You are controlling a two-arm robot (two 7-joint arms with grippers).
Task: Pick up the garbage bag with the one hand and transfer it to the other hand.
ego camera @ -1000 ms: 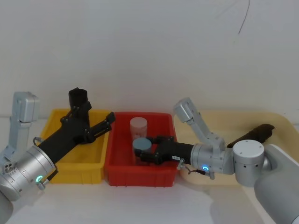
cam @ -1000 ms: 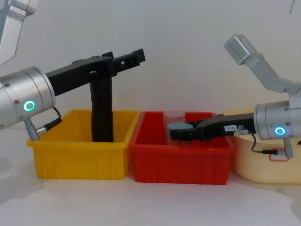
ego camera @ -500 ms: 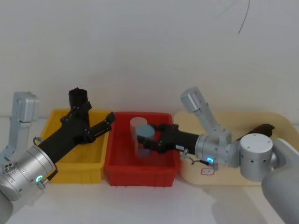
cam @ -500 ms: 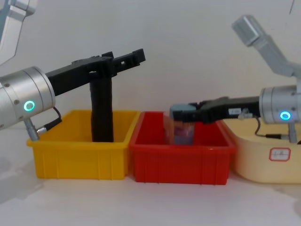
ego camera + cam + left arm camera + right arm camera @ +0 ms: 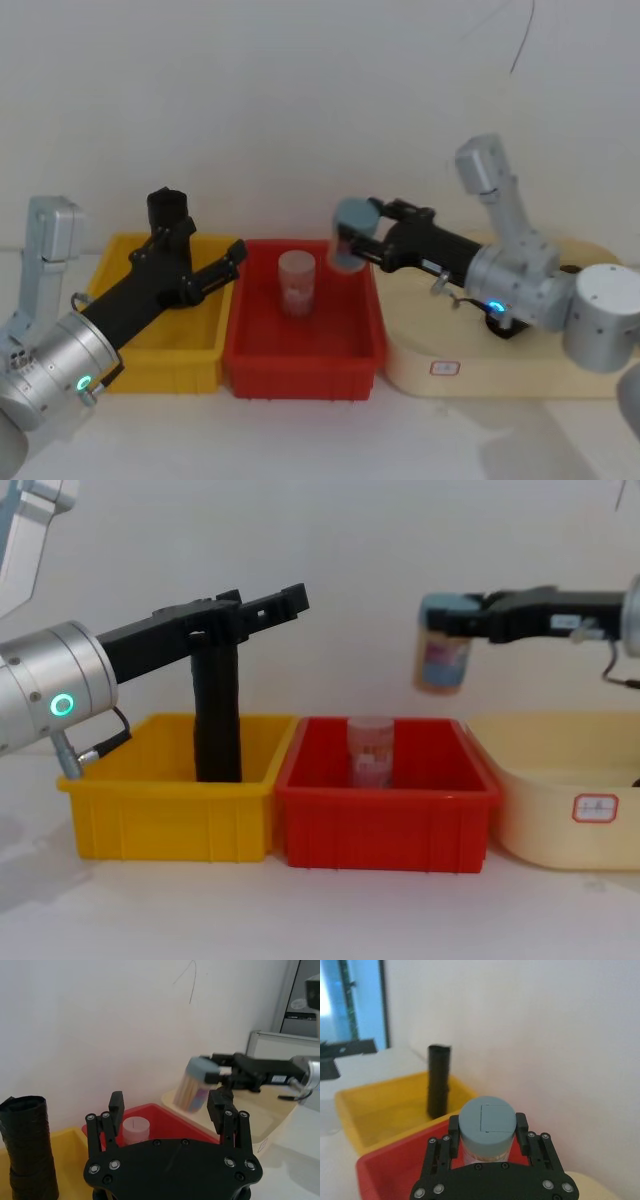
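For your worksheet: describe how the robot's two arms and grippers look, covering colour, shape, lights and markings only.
Both arms are thick silver cylinders ending in long black grippers with small silver screws. The left gripper sits on an arm with a glowing green ring light. The right gripper carries a small white label and a thin cable; its arm's ring light glows blue.

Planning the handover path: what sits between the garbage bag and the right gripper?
In the chest view, between the garbage bag in the yellow bin and the right gripper, shut on a blue-lidded jar, stands a clear jar in the red bin.
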